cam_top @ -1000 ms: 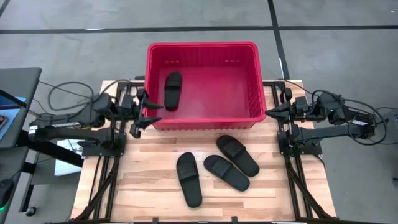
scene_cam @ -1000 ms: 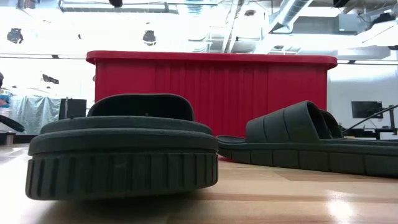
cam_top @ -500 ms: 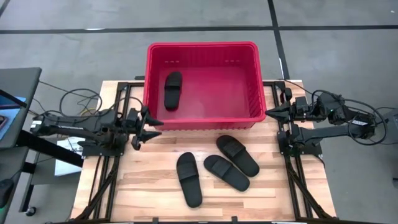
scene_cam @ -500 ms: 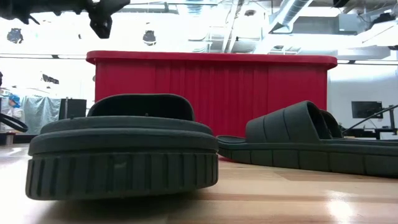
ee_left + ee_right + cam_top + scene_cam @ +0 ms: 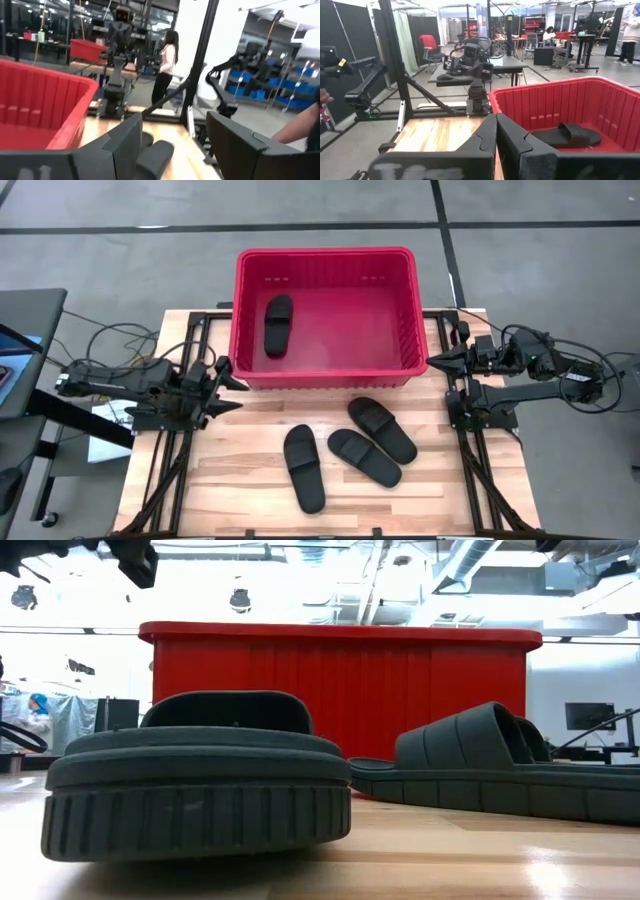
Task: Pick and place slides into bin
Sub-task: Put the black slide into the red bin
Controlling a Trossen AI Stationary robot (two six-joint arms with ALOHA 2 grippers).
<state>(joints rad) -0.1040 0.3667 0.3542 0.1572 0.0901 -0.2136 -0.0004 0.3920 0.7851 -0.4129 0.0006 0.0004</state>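
- Matte black, rubbery slides point(image 5: 303, 467), ridged along the sole edge (seen up close in the low view).
- Glossy red plastic bin point(image 5: 326, 256), ribbed walls.
- Pale, smooth-finished wooden table point(image 5: 240, 470).

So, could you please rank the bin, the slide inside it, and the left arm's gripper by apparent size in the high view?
1. bin
2. left gripper and slide: look about alike, so unranked.

— What carries everything?

— A light wooden table point(image 5: 240, 470). The red bin point(image 5: 325, 374) sits on it at twelve o'clock.

— And on the bare boards?

— Three black slides: one point(image 5: 303, 468) at seven o'clock, a second point(image 5: 364, 457) just beside it toward five, a third point(image 5: 382, 429) touching that one, nearer three.
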